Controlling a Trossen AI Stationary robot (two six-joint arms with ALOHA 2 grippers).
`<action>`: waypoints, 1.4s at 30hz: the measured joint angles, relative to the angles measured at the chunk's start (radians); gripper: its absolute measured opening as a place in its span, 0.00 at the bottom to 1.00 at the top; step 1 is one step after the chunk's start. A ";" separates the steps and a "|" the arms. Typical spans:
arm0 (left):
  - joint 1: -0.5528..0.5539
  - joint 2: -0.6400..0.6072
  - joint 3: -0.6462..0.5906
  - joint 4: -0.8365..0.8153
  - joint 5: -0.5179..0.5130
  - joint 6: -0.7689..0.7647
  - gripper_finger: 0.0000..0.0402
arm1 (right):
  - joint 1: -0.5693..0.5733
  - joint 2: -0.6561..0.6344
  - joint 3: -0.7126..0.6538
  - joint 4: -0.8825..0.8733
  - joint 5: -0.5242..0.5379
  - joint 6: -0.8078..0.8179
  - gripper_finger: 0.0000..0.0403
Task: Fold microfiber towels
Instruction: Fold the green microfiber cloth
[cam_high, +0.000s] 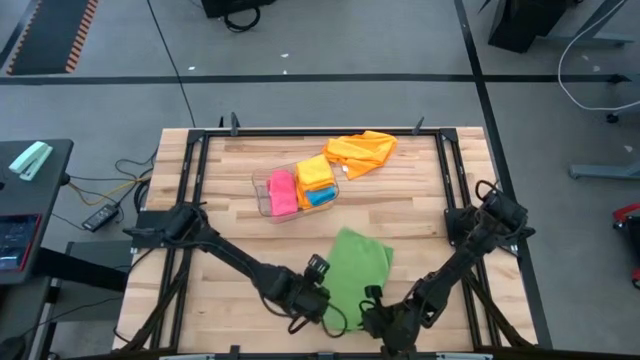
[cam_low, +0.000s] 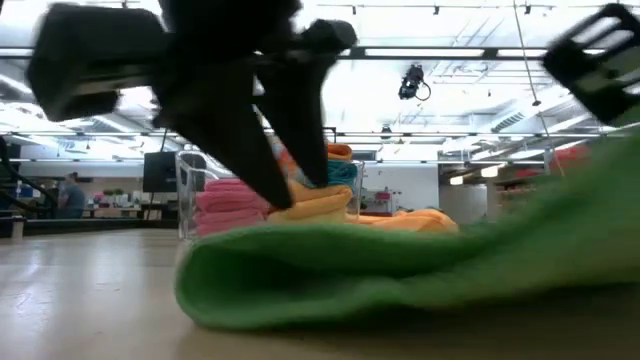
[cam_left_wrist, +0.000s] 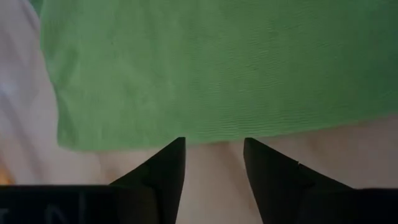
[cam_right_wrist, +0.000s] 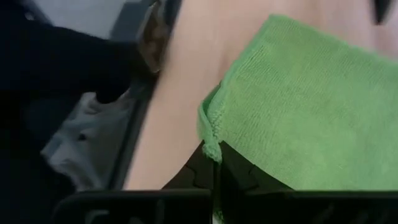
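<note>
Clear bin (cam_high: 268, 195) at 12 o'clock of table (cam_high: 220, 240) centre, holding pink towel (cam_high: 283, 191), orange-yellow towel (cam_high: 315, 172), blue towel (cam_high: 320, 197). Loose orange towel (cam_high: 362, 150) at 1 o'clock, just beside the bin. Nothing lies between the bin and the green towel (cam_high: 355, 270), which sits at 6 o'clock, near edge, one side doubled into a soft rounded fold. Left gripper (cam_high: 318, 297) at its 8 o'clock edge, jaws partly apart, empty, table showing between fingers (cam_left_wrist: 165, 174). Right gripper (cam_high: 375, 300) at 5 o'clock corner, jaws pinched on the green hem.

My wood table (cam_high: 220, 200): clear bin (cam_high: 262, 195) mid-table, orange towel (cam_high: 362, 150) just behind it, green towel (cam_high: 355, 275) in front.
</note>
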 joint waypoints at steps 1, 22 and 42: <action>0.009 0.000 -0.011 0.041 0.019 0.000 0.42 | 0.008 0.000 0.000 -0.006 -0.012 0.016 0.02; 0.083 0.002 -0.251 0.548 0.251 0.013 0.22 | 0.082 0.000 0.001 -0.161 0.187 0.411 0.02; 0.083 0.002 -0.251 0.546 0.252 0.034 0.20 | 0.087 -0.008 0.001 -0.328 0.293 0.616 0.02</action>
